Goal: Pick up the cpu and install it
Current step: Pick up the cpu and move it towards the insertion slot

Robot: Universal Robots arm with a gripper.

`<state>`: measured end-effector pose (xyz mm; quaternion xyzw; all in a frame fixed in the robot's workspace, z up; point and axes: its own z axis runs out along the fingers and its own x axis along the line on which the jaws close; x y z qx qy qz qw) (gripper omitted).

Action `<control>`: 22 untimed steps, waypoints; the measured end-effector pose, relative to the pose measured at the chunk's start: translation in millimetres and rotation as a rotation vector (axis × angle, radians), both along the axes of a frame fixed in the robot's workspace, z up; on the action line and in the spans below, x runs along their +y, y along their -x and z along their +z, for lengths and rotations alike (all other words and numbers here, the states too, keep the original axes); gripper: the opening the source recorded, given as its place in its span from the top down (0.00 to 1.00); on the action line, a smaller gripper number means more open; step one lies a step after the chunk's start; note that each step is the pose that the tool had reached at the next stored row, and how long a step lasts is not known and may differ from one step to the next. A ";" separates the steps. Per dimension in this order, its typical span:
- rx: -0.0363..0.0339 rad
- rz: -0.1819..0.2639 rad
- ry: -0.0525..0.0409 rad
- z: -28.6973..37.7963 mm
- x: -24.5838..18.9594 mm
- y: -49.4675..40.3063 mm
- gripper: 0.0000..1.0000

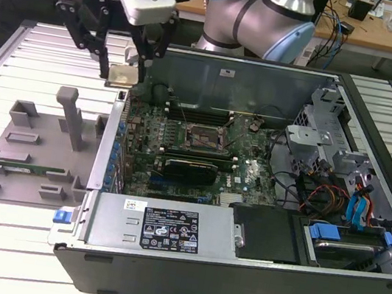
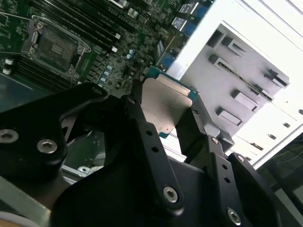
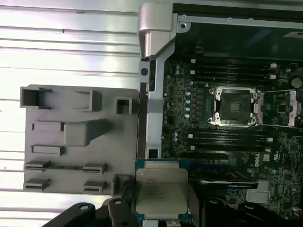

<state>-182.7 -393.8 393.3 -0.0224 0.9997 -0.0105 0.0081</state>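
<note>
Your gripper (image 1: 123, 72) is clamped on the cpu (image 1: 121, 79), a finger on each of two opposite edges. It holds the chip level in the air, its silver top facing both wrist views (image 3: 161, 191) (image 2: 163, 106).

Taken from the open socket (image 1: 204, 139) on the motherboard, the chip hangs well apart, towards the exterior view's left and farther back. It sits about over the upright case wall (image 3: 147, 94) that rims the board on that side.

Between chip and socket (image 3: 234, 106), low board parts and rows of black memory slots (image 3: 227, 139) lie below the chip's height, with open air above them. The socket's square recess stands bare inside its metal frame.

Beyond the wall, farther still from the socket, the grey fixture tray (image 1: 40, 145) lies outside the case on the slatted table (image 1: 46, 56).
</note>
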 end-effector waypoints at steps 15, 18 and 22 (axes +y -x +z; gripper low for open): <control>0.0062 0.000 0.0065 -0.5 0.0 -57.1 0.47; 0.0078 0.000 0.0077 -0.8 0.0 -70.3 0.47; 0.0095 0.000 0.0092 -1.2 0.0 -83.3 0.47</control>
